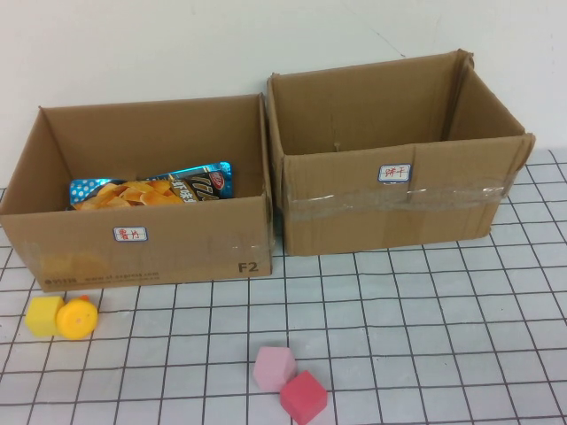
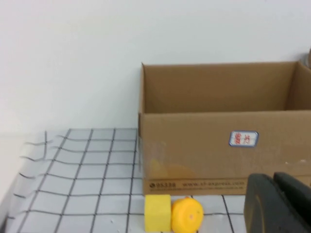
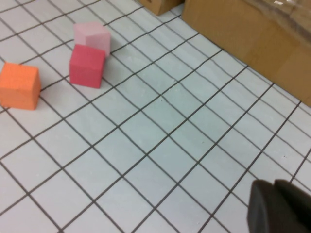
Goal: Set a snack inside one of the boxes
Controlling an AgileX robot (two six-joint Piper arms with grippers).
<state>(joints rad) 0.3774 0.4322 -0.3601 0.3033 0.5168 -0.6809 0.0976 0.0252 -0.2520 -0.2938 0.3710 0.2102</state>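
A snack bag (image 1: 152,188), blue with orange chips printed on it, lies inside the left cardboard box (image 1: 151,246). The right cardboard box (image 1: 394,208) stands beside it; nothing shows inside it. Neither arm shows in the high view. My left gripper (image 2: 278,201) is shut and empty, well above the table in front of the left box (image 2: 218,150). My right gripper (image 3: 279,206) is shut and empty above the gridded table, short of the right box (image 3: 252,34).
A yellow cube (image 1: 43,316) and a yellow round block (image 1: 77,319) lie in front of the left box. A pink block (image 1: 274,367) and a red cube (image 1: 304,397) lie at the front middle. An orange cube (image 3: 19,86) shows in the right wrist view.
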